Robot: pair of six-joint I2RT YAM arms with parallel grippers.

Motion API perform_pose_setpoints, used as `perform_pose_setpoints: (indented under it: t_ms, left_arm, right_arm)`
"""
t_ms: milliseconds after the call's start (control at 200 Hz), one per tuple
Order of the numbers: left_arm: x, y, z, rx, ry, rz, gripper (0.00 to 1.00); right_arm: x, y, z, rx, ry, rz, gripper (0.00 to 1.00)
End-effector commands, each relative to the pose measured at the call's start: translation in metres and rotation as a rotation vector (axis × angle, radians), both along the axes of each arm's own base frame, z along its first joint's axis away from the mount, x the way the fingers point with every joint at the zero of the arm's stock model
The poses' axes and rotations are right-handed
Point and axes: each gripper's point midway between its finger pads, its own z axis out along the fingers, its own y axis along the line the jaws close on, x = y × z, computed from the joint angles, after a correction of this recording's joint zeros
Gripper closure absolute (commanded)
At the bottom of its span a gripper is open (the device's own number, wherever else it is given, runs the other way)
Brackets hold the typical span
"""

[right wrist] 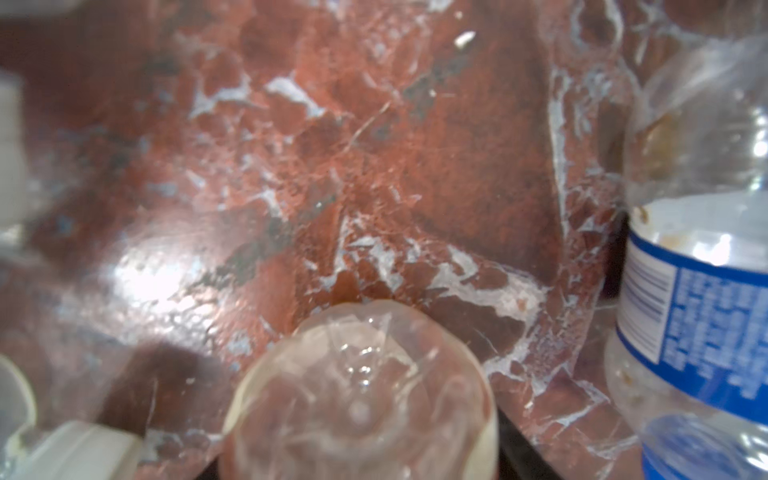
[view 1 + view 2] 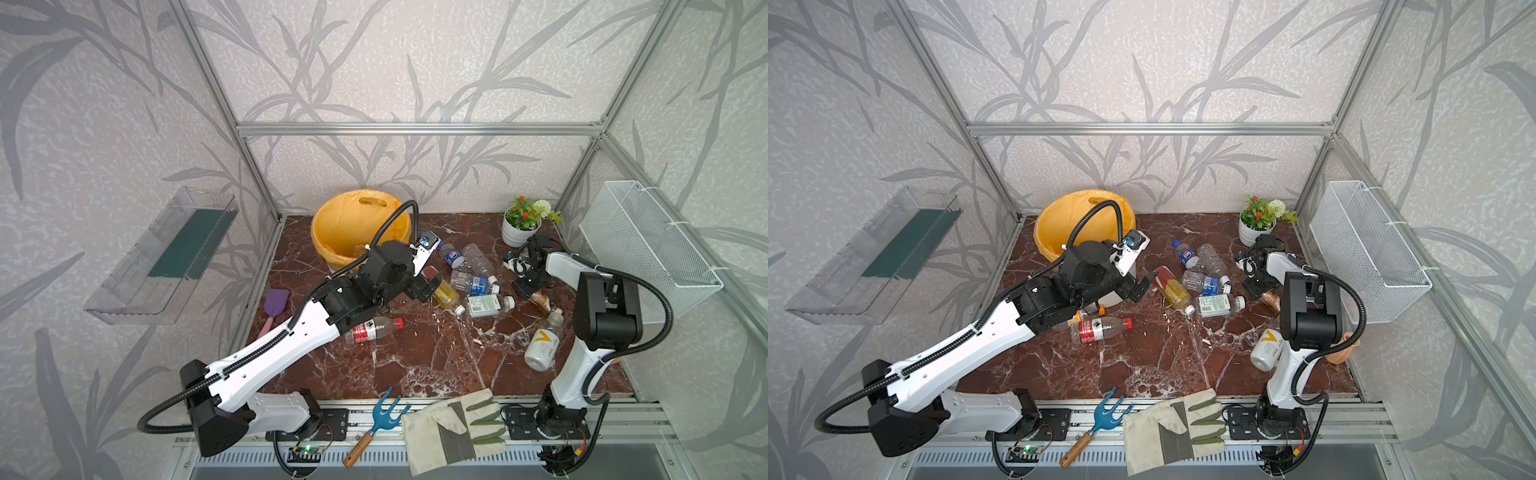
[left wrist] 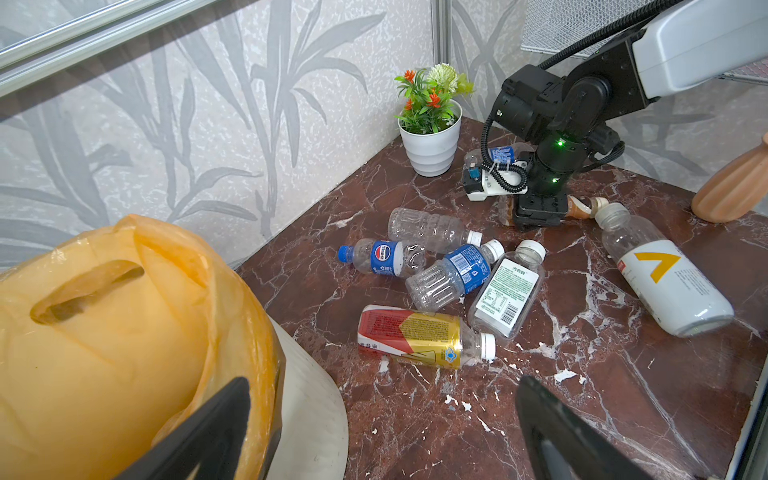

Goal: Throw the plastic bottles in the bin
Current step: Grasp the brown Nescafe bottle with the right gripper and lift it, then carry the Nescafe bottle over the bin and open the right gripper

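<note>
R jaws gripping brownish bottle [image 3: 578,208], flat, cream cap, L jaws wide

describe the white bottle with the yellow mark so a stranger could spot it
Start at the wire basket on the right wall and drop to the marble table below it. Near the table's right edge lies the white bottle. Unlike the clear bottles nearby, it wears a white sleeve with one yellow chevron.

Extras around your table [image 2: 415,357]
You've got a flower pot [image 2: 515,237] back right, wire basket [image 2: 648,249] hanging near it, purple spatula [image 2: 275,303] left, blue rake [image 2: 384,413] beside a glove [image 2: 449,428] up front.
</note>
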Motion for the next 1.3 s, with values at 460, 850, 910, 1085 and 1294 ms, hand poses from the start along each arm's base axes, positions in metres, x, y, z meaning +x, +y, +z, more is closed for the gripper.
perform_pose_setpoints:
  t_ms: [460,850,910,1085,1294]
  left_arm:
    - [0.004,0.004,0.005,-0.020,0.004,0.034,0.01]
    - [0.008,0.017,0.016,-0.092,-0.018,0.125,0.01]
    - [0.009,0.025,0.019,-0.109,-0.026,0.164,0.01]
    - [0.009,0.044,0.028,-0.161,-0.061,0.248,0.01]
    - [0.013,0.084,0.046,-0.292,-0.064,0.377,0.01]
  right_arm:
    - [0.043,-0.005,0.076,-0.007,-0.263,-0.100,0.45]
    - [0.038,0.026,0.207,0.257,-0.602,-0.202,0.45]
    - [0.031,0.039,0.228,0.364,-0.672,-0.220,0.44]
    - [0.011,0.088,0.291,0.749,-0.781,-0.229,0.42]
    - [-0.003,0.160,0.354,1.119,-0.799,-0.141,0.42]
